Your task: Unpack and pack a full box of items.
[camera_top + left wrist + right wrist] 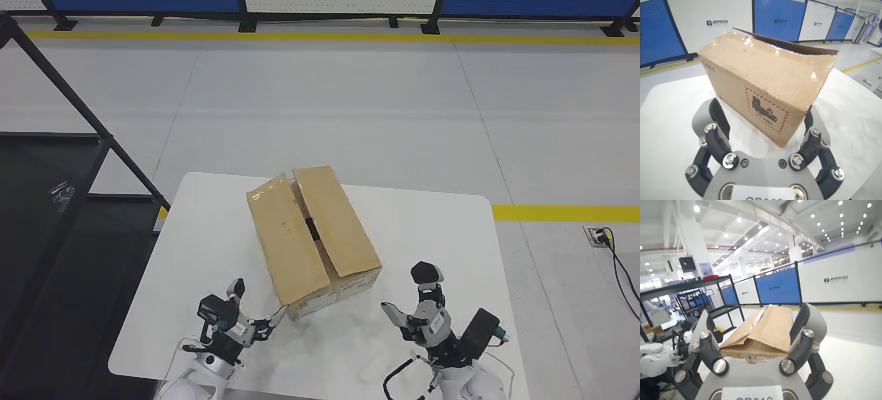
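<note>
A brown cardboard box (312, 240) stands in the middle of the white table (200, 260), its top flaps down but slightly lifted along the taped seam. My left gripper (257, 305) sits low at the box's near left corner. It is open, and that corner of the box (770, 79) lies between its fingers (719, 117). I cannot tell whether a finger touches the cardboard. My right gripper (408, 293) is open and holds nothing, raised a little off the table just right of the box's near end. The box (770, 323) lies ahead of that right gripper (755, 313).
A black metal shelf rack (60, 200) stands close to the table's left side. The table's front edge runs just behind both grippers. Bare table surface lies left and right of the box. Blue and white partition panels (776, 19) line the floor beyond.
</note>
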Motion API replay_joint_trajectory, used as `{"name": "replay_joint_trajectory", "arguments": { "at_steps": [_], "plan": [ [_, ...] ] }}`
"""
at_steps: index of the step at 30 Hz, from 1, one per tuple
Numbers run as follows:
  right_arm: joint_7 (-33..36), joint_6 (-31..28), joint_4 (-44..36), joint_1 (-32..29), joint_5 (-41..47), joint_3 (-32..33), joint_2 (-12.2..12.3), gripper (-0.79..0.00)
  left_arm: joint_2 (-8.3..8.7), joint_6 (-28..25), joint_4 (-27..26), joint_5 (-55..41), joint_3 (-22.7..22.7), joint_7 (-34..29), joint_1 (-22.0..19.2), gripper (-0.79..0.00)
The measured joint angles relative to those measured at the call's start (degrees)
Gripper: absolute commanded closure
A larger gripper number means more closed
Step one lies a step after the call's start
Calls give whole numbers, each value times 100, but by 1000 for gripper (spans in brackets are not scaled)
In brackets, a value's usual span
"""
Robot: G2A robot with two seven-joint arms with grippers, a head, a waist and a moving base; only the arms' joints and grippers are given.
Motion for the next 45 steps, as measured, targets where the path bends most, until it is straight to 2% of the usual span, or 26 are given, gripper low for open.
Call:
{"name": "replay_joint_trajectory", "arguments": {
  "at_steps": [3,8,12,15,17,20,22,31,34,41,45],
  "plan": [
    [454,48,-105,-6,316,31,1,-785,20,-90,-82,-144,-151,-3,86,-785],
    [353,47,-97,-7,274,29,1,-785,53,-231,-197,-287,-357,8,228,-785],
    [366,50,-101,-10,285,27,0,-785,94,-621,-326,-530,-564,-53,370,-785],
    [620,-100,-114,-39,608,-21,-8,-785,110,-482,-324,-495,-729,-63,419,-785],
    [1056,-438,-24,-18,1157,-84,-7,-785,105,-264,-228,-430,-743,-80,379,-785],
    [2222,-893,69,144,1905,-142,32,-785,95,-48,-58,-223,-657,-60,281,-785],
    [2676,-928,60,170,2073,-141,38,-785,85,-30,57,-160,-556,-55,204,-785],
    [2523,-884,38,148,2025,-157,34,-785,38,46,355,131,-91,-77,-159,-785],
    [2764,-933,50,154,2151,-203,37,-785,18,70,383,142,53,-89,-232,-785],
    [3400,-1482,152,196,2388,-250,82,-785,-4,14,347,276,314,-132,-304,-785],
    [3712,-1265,199,252,2981,-271,79,-785,-21,15,336,359,475,-163,-360,-785]
  ]
}}
